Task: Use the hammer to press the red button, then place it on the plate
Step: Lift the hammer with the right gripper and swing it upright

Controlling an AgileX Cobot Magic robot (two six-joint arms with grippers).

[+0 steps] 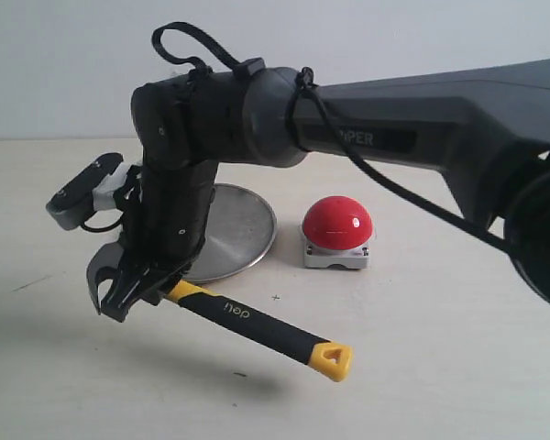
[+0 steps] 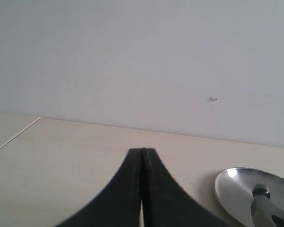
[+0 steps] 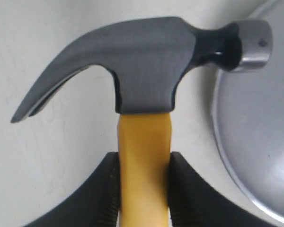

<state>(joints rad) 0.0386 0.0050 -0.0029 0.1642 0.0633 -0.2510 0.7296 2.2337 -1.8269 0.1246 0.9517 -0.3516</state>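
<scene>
Between your right fingers (image 3: 102,198) sits the hammer (image 3: 142,85), pinched at its yellow neck under the head, likely for a controlled press. It hangs clear of the table (image 1: 440,367), face over the plate (image 3: 260,142) rim. Past the plate waits the button (image 1: 337,223); your left fingers (image 2: 128,189) are pressed together, empty.

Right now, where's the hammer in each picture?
Exterior view: hammer low, left of centre, in front of the plate.
Left wrist view: only a sliver at the picture's edge, over the plate.
Right wrist view: fills the middle, head by the plate's rim.
Shared landmark: the plate.
</scene>
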